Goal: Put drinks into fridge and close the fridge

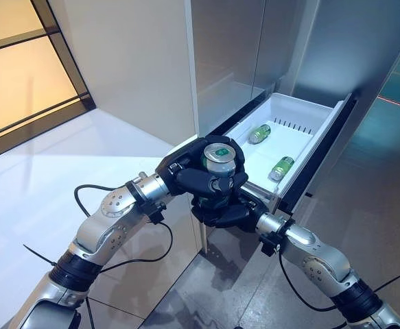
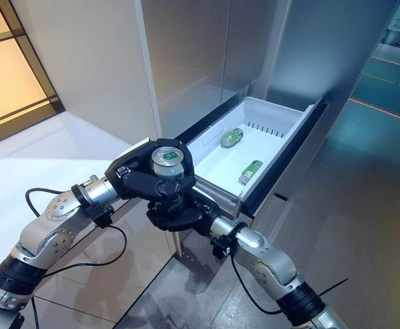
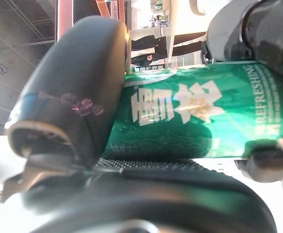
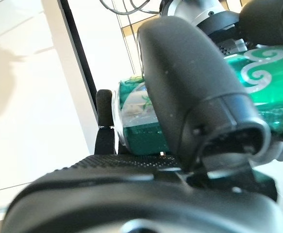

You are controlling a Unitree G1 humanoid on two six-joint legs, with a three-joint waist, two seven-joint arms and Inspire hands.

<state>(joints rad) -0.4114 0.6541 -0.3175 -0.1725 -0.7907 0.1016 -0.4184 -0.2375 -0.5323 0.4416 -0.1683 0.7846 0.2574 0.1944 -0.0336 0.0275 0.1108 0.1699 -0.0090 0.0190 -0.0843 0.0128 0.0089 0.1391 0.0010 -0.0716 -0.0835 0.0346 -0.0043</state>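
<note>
An upright green drink can [image 1: 218, 158] is held in front of the open fridge drawer [image 1: 323, 125], at its near left corner. My left hand [image 1: 193, 175] is curled round the can's upper part, its thumb [image 3: 73, 87] pressed on the green side [image 3: 190, 111]. My right hand [image 1: 220, 209] is wrapped round the can from below, its thumb [image 4: 190, 82] lying across the can [image 4: 136, 126]. Inside the white drawer lie two more green cans, one at the back [image 1: 259, 133] and one nearer the right wall [image 1: 280, 168].
The fridge's grey upper doors [image 1: 227, 55] rise behind the drawer. A pale wall [image 1: 124, 62] and a white ledge [image 1: 42, 171] are at the left, with a dark-framed window [image 1: 21, 68] beyond. Grey floor [image 1: 364, 199] spreads to the right.
</note>
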